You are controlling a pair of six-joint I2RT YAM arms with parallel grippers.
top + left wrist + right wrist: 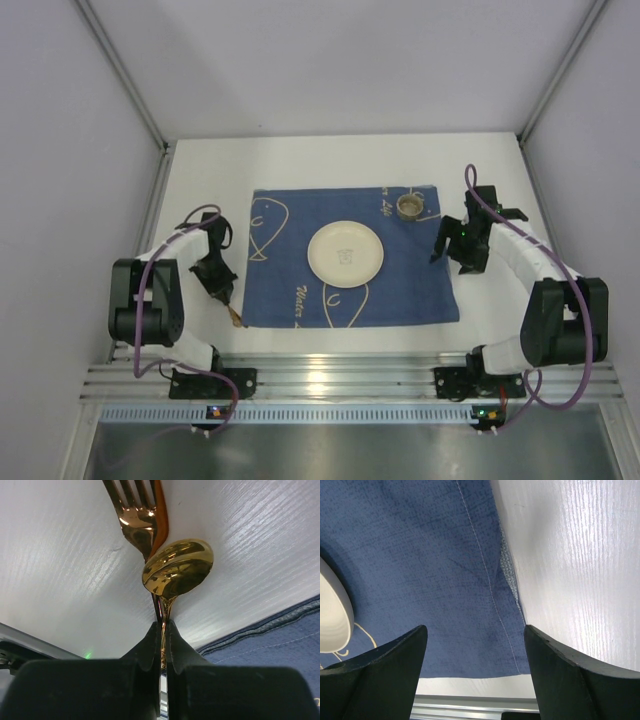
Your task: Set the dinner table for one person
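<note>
L fingers (150, 652) pinch spoon (177, 569) + fork (136, 515); R fingers (385, 672) wide apart over mat (420, 555).

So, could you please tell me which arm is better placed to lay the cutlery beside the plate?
Left. The left gripper is shut on the fork and spoon, over the table just off the placemat's left edge. The right gripper is open and empty over the placemat's right edge.

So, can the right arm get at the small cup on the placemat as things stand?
Probably yes. The right gripper is open and empty beside the right edge of the placemat, the cup stands near its far right corner, and nothing sits between them.
</note>
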